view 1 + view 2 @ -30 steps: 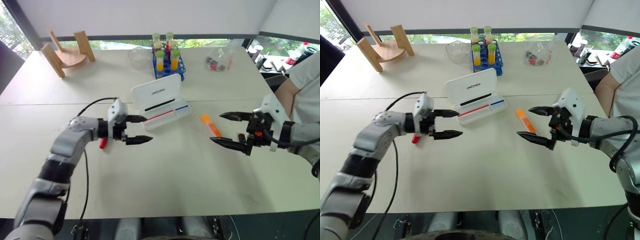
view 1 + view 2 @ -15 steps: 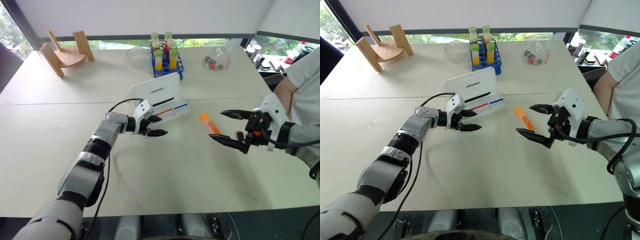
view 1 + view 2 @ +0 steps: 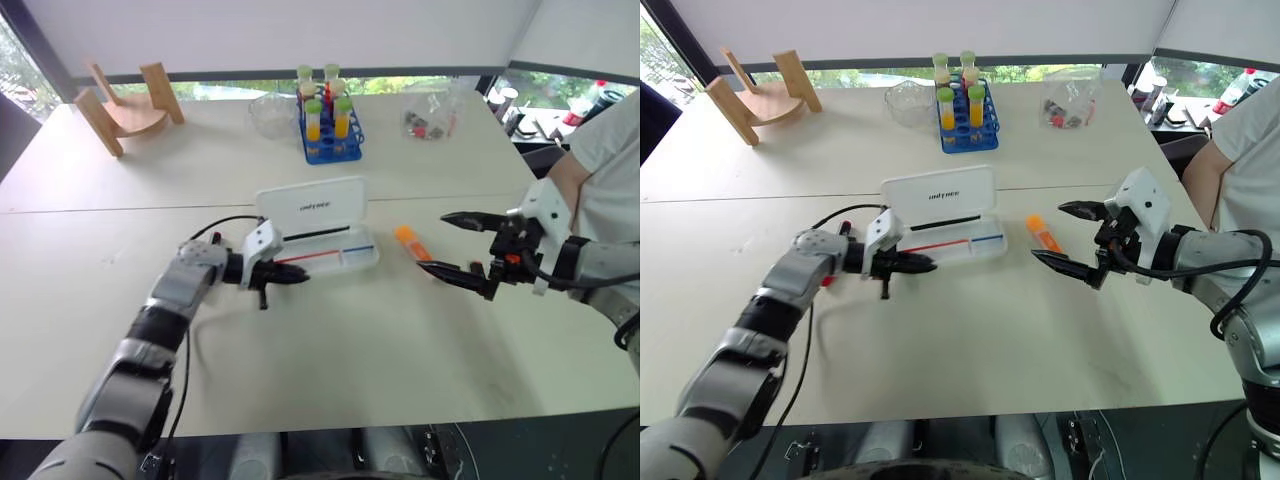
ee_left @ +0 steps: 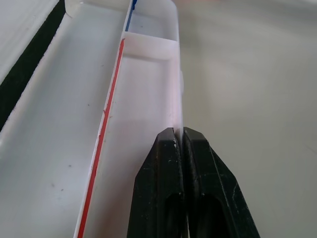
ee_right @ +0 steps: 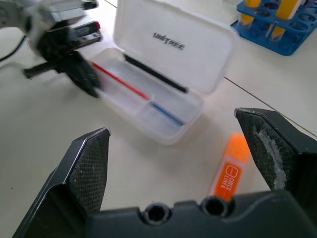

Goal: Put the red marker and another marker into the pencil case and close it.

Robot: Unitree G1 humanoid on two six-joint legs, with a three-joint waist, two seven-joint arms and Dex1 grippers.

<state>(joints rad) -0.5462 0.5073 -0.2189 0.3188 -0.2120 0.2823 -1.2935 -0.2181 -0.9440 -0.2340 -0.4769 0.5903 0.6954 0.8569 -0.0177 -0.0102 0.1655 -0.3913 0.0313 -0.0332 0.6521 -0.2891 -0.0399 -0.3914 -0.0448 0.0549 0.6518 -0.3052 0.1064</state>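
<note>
Lying open on the table (image 3: 330, 330), the pencil case (image 3: 322, 230) has the left gripper (image 3: 298, 276) at its near-left edge, jaws pressed together on the thin side wall. The red marker (image 3: 841, 233) lies behind that wrist, mostly hidden. The orange marker (image 3: 410, 242) lies right of the case, just left of the right gripper's (image 3: 462, 245) wide, empty jaws.

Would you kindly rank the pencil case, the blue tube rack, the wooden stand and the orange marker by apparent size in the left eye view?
1. Pencil case, open, looks largest.
2. Wooden stand and blue tube rack: similar, and both sit farther from the camera, so I would not rank them.
3. Orange marker, clearly smallest.
</note>
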